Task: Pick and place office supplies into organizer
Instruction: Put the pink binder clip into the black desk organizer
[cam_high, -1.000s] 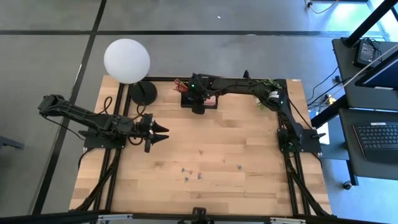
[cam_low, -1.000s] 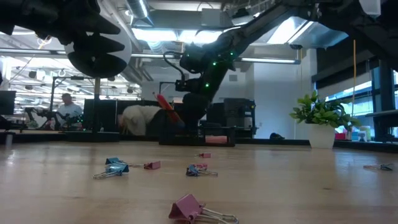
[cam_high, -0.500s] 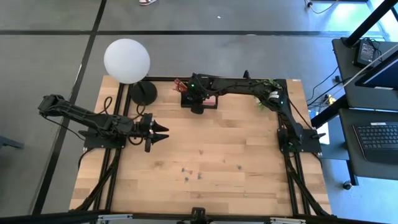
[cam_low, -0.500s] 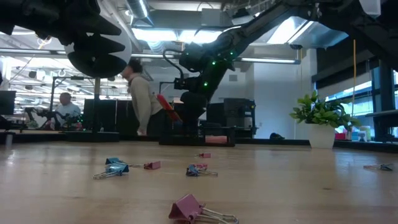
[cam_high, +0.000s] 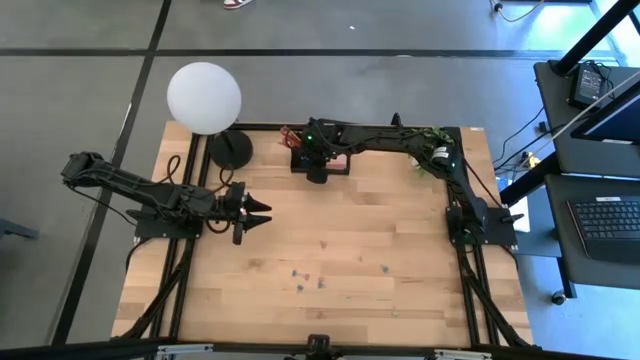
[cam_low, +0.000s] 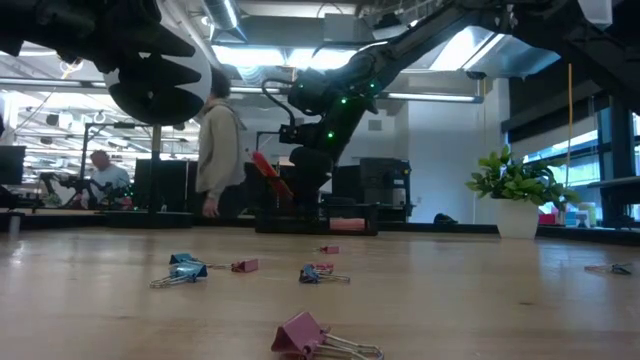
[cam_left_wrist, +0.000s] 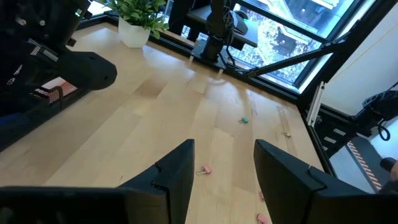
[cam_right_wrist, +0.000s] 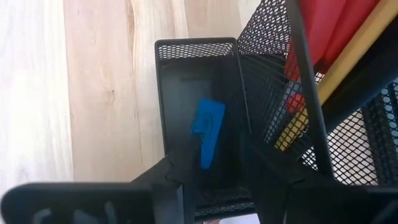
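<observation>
On your wooden table (cam_high: 330, 230), a lamp (cam_high: 204, 97) stands at the far left corner. The left gripper (cam_high: 262, 214) hangs over the left side, jaws open and empty. Small binder clips (cam_low: 185, 268) lie scattered across the middle. At the far edge sits the black organizer (cam_right_wrist: 193, 50), red scissors (cam_low: 268, 170) upright in it. Your right gripper (cam_right_wrist: 214, 174) hovers directly above its small compartment, jaws parted, a blue block (cam_right_wrist: 208, 130) lying loose inside. A potted plant (cam_low: 515, 190) stands at right.

Open-plan lab, ceiling strip lights (cam_low: 235, 20), monitor desks (cam_high: 600, 215), person (cam_low: 215, 140) walking behind
</observation>
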